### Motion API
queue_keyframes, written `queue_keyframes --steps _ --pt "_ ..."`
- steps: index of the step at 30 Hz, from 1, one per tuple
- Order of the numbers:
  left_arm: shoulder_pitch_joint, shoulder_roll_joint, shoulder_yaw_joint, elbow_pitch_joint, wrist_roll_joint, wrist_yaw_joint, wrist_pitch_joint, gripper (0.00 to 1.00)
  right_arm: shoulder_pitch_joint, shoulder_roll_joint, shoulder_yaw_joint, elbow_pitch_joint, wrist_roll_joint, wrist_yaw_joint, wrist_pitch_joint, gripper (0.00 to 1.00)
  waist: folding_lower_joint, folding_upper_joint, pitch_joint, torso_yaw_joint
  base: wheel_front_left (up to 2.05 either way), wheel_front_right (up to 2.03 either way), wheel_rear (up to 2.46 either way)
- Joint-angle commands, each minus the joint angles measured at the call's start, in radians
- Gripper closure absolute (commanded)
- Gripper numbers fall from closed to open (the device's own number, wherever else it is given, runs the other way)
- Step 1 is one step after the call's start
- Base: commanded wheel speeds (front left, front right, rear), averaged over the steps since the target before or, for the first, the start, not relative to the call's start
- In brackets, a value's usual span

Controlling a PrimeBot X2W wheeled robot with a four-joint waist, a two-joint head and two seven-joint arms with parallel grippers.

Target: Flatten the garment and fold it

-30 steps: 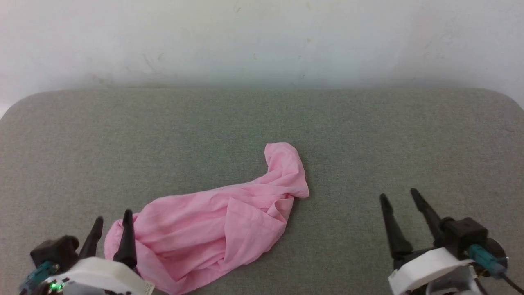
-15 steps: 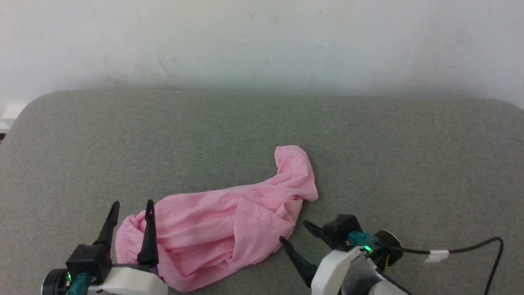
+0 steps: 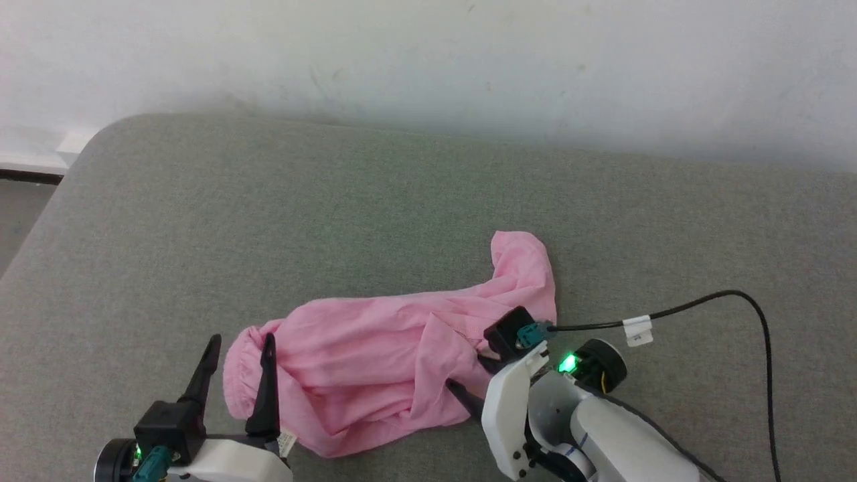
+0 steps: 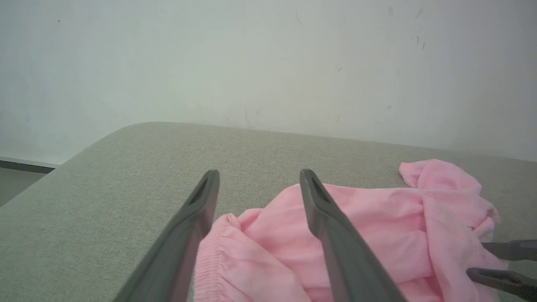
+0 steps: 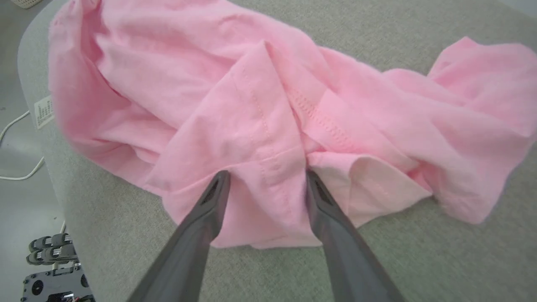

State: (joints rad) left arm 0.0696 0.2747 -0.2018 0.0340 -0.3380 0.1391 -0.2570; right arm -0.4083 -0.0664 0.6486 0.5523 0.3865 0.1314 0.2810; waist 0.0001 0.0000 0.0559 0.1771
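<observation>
A plain off-white wall (image 3: 428,53), lightly scuffed and marked, stood behind a grey-green fabric-covered surface (image 3: 268,201) with rounded corners. A dark skirting strip (image 3: 27,176) ran along the wall's foot above grey floor (image 3: 20,227). Lighting was even and diffuse.

Flat, bright, diffuse light, all my views evenly lit. Wall (image 3: 428,60) slightly washed out. Only faint soft shadows around the garment (image 3: 375,361). Fingers of my left gripper (image 4: 259,173) go soft near the lens. Right wrist view: garment's left edge sharp.
</observation>
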Motion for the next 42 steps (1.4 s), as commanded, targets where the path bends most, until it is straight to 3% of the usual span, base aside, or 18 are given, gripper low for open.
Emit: queue_keyframes --steps 1,2,6,10,20,27,28,29,30,36,42 --pt "-0.014 -0.009 0.009 0.007 0.014 -0.011 -0.005 0.00 -0.019 0.004 0.017 0.012 0.020 -0.001 0.003 0.69 -0.0001 0.0000 0.000 0.007 0.00 0.00 0.00" --pt "-0.012 -0.013 0.014 0.011 0.017 -0.015 -0.005 0.00 -0.026 0.005 0.026 0.016 0.033 -0.001 0.001 1.00 -0.0001 0.0000 -0.003 0.007 0.00 0.00 0.00" --pt "-0.001 -0.028 0.040 0.020 0.026 -0.027 -0.005 0.00 -0.050 -0.007 0.036 -0.002 0.065 -0.001 -0.046 1.00 -0.0001 0.0000 -0.011 -0.007 0.00 0.00 0.00" --pt "0.010 -0.036 0.060 0.029 0.037 -0.035 -0.005 0.00 -0.052 -0.045 -0.035 -0.031 0.063 -0.001 -0.102 1.00 -0.0001 0.0000 -0.018 -0.031 0.00 0.00 0.00" --pt "0.029 -0.058 0.072 0.071 0.037 -0.062 -0.005 0.00 0.156 -0.121 -0.357 -0.125 0.014 -0.001 -0.091 1.00 -0.0001 0.0000 -0.024 -0.101 0.00 0.00 0.00" --pt "0.016 -0.059 0.060 0.116 0.024 -0.084 -0.003 0.00 0.359 -0.080 -0.553 -0.226 -0.044 -0.001 -0.028 1.00 -0.0001 0.0000 -0.012 -0.125 0.00 0.00 0.00" --pt "0.012 -0.059 0.057 0.121 0.022 -0.087 -0.001 0.00 0.375 -0.073 -0.565 -0.233 -0.060 -0.001 -0.026 0.69 -0.0001 0.0000 -0.011 -0.126 0.00 0.00 0.00" --pt "0.008 -0.058 0.054 0.124 0.022 -0.090 0.001 0.00 0.389 -0.063 -0.574 -0.242 -0.067 -0.001 -0.027 0.48 -0.0001 0.0000 -0.009 -0.127 0.00 0.00 0.00" --pt "0.004 -0.057 0.051 0.127 0.020 -0.093 0.004 0.00 0.397 -0.055 -0.585 -0.255 -0.077 -0.001 -0.043 0.00 -0.0001 0.0000 -0.008 -0.127 0.00 0.00 0.00" --pt "-0.009 -0.049 0.023 0.128 -0.002 -0.128 0.068 0.00 0.453 -0.017 -0.642 -0.360 -0.141 -0.001 -0.208 0.00 -0.0001 0.0000 -0.016 -0.124 0.00 0.00 0.00" --pt "-0.054 -0.013 -0.031 0.136 -0.036 -0.185 0.282 0.00 0.502 0.008 -0.653 -0.462 -0.173 -0.001 -0.288 0.00 -0.0001 0.0000 -0.016 -0.134 0.00 0.00 0.00"
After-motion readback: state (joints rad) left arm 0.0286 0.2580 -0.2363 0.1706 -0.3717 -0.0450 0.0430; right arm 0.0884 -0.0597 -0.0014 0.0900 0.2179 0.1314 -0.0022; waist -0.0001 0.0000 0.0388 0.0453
